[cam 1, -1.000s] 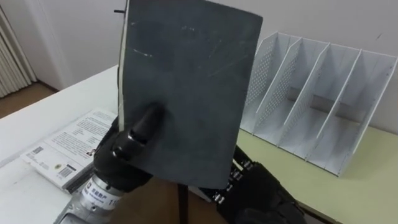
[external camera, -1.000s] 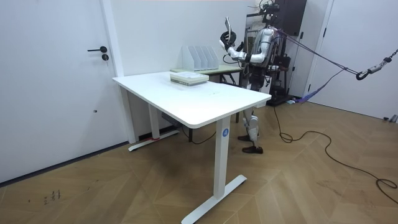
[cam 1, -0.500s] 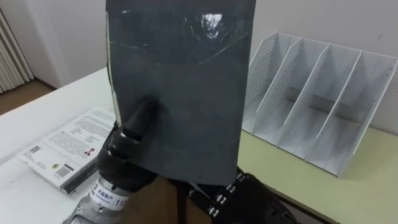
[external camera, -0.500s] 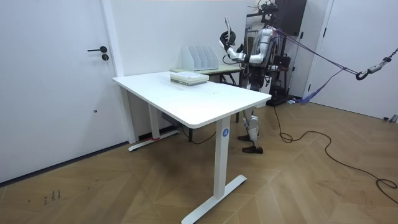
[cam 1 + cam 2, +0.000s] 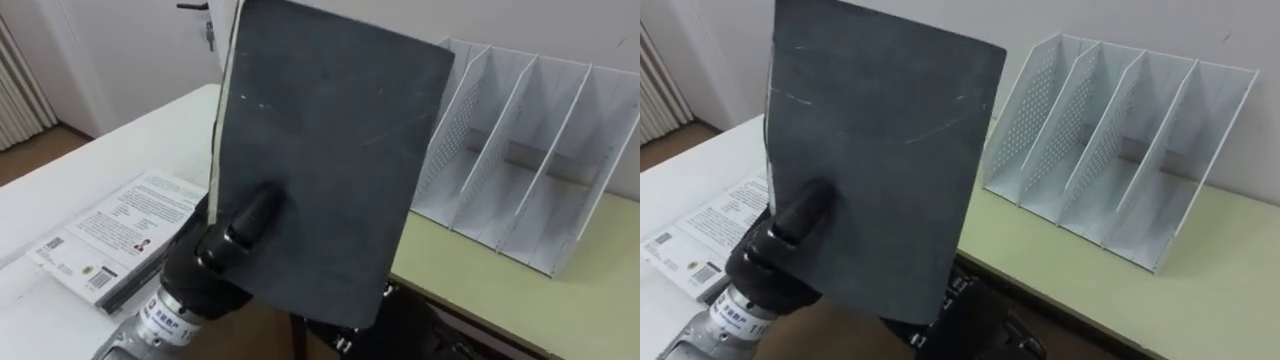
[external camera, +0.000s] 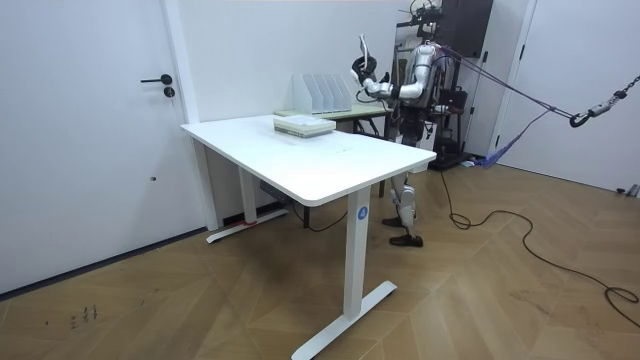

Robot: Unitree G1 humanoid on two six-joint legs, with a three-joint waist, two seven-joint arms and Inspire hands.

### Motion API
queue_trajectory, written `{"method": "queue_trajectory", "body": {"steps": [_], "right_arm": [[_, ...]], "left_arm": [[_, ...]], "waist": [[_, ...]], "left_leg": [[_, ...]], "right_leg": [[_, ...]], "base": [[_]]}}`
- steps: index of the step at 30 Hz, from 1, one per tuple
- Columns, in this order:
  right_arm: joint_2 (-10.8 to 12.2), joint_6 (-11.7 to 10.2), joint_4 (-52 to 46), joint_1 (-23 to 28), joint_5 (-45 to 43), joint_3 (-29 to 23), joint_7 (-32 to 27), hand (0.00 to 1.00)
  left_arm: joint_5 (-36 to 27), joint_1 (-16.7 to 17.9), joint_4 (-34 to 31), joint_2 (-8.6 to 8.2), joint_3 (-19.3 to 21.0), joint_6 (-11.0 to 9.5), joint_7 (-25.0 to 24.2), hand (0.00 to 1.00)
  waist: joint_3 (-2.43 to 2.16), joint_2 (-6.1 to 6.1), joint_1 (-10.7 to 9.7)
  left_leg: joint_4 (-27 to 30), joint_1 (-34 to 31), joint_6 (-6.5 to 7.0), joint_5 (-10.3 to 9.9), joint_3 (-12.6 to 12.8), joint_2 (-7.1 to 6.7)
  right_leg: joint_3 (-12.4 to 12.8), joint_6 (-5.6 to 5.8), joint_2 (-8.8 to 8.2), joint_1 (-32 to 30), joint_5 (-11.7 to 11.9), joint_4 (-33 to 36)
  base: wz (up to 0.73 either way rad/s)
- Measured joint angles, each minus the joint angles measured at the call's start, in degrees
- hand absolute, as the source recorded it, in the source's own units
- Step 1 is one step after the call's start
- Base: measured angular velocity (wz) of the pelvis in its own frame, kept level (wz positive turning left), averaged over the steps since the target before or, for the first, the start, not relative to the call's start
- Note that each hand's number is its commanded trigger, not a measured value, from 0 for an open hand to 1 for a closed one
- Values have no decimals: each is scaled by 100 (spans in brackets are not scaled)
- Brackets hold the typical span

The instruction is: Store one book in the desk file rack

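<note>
Left hand (image 5: 215, 265) clamps the dark book (image 5: 320, 150), thumb across the cover. Book is upright, in the air, near the white file rack (image 5: 1092, 140) but not over it. Right hand (image 5: 975, 310) sits under the book's lower edge; it's not gripping, but can't tell if it's open.

Next, my call: turn the cover parallel to the dividers, put the lower edge over one slot mouth, lower straight, and release only once seated.

Rack slots look empty; it stands on the green surface (image 5: 1200, 290). Other books (image 5: 110, 235) lie flat on the white surface (image 5: 60, 190).

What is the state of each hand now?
Left hand: closed on the dark book, thumb on its cover.
Right hand: below the book, not gripping; whether it's open cannot be told.
</note>
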Motion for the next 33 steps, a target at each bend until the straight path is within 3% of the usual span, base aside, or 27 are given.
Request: {"method": "queue_trajectory", "body": {"steps": [3,5,7,10,15,21,26,31,32,33], "right_arm": [[-143,4,-22,-1,25,-6,3,0],[-216,126,-20,18,20,-17,-6,0],[-304,217,-20,20,19,-17,-20,0],[-380,326,-18,29,15,-31,-43,0],[-552,602,-16,68,-68,-70,-88,0],[-723,689,-16,75,-72,-42,-122,0],[-1024,693,-17,178,-71,144,-166,0],[-1232,745,-16,180,-71,257,-196,0],[-1262,745,-16,184,-71,278,-196,65],[-1270,745,-16,192,-71,291,-199,78]], "left_arm": [[108,41,2,203,0,69,-36,100],[426,83,2,373,1,87,-70,100],[535,115,2,440,1,133,-84,100],[728,171,11,453,20,168,-128,100],[1109,282,189,457,56,231,-396,100],[1106,308,402,474,16,297,-596,100],[1095,457,507,763,-204,333,-704,100],[1059,518,596,928,-325,411,-754,100],[1059,518,631,953,-350,412,-791,100],[1059,519,657,966,-359,413,-825,100]], "waist": [[-30,50,64],[-43,73,75],[-40,77,90],[-24,61,97],[-17,137,97],[-10,100,128],[-18,80,140],[-10,56,141],[-14,52,139],[-16,48,139]], "left_leg": [[6,40,0,0,2,-2],[14,60,0,1,-3,-8],[34,55,0,1,-6,-14],[46,47,1,0,-16,-24],[50,46,-1,-3,-20,-22],[89,-53,-15,-2,-7,-16],[102,-59,-17,-1,-25,-17],[118,-102,-16,-1,-28,-18],[144,-117,-17,-2,-27,-15],[158,-128,-17,-2,-28,-13]], "right_leg": [[19,-1,2,31,-4,3],[13,5,-9,50,-12,15],[5,11,-21,48,-19,41],[0,13,-34,29,-65,102],[-24,-18,-40,-7,-113,209],[-39,-47,-42,-130,-151,288],[-17,-46,-40,-148,-151,280],[-7,-41,-40,-155,-155,283],[-7,-41,-40,-155,-154,283],[-9,-41,-40,-157,-153,282]], "base": [[-3],[0],[2],[0],[0],[0],[0],[0],[0],[5]]}}
